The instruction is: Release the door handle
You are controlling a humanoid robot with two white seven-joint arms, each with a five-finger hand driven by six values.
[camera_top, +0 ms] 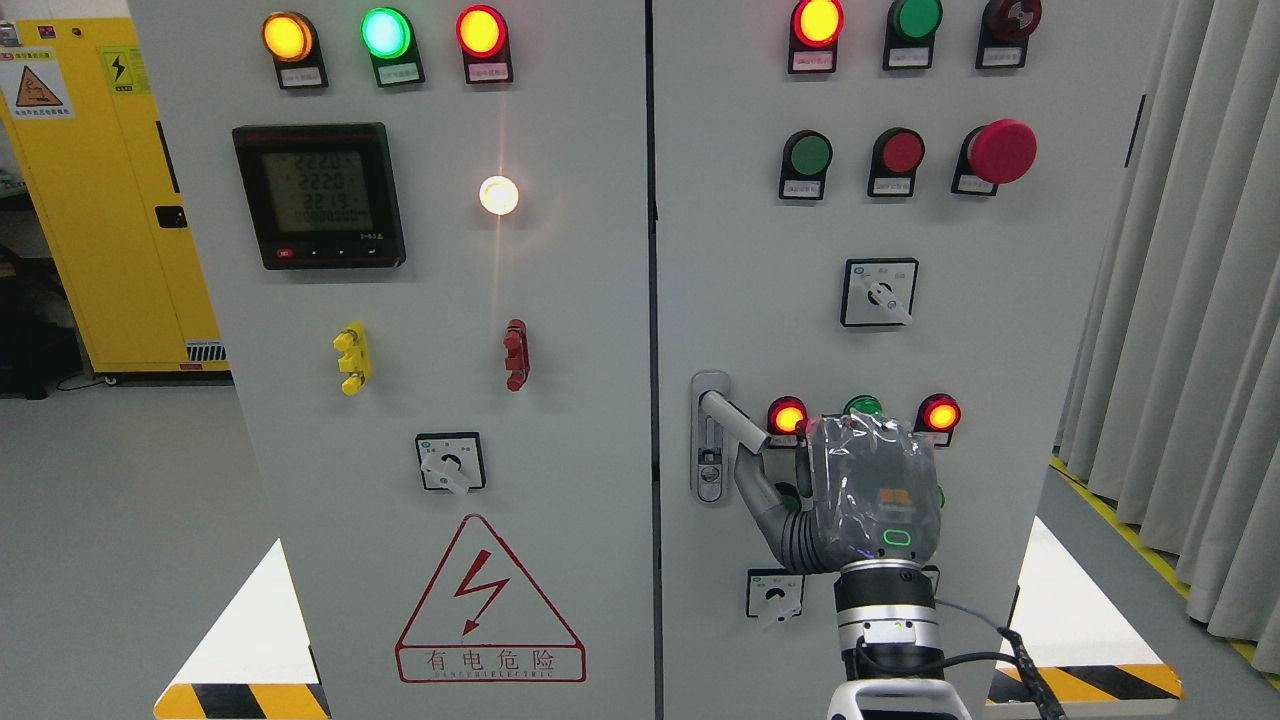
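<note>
Just beside the silver door handle (728, 412), angled outward, the right hand (860, 495) is closed, its thumb beneath it.

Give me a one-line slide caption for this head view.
Right robot hand raised at the cabinet's right door, thumb just under the turned door handle.

Yellow cabinet (110, 200) left, grey floor (120, 520), grey curtain (1190, 300) right.

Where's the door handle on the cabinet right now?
In the head view, the door handle sits at the right door's left edge, left of a lit red lamp, with the right hand just beside it.
</note>
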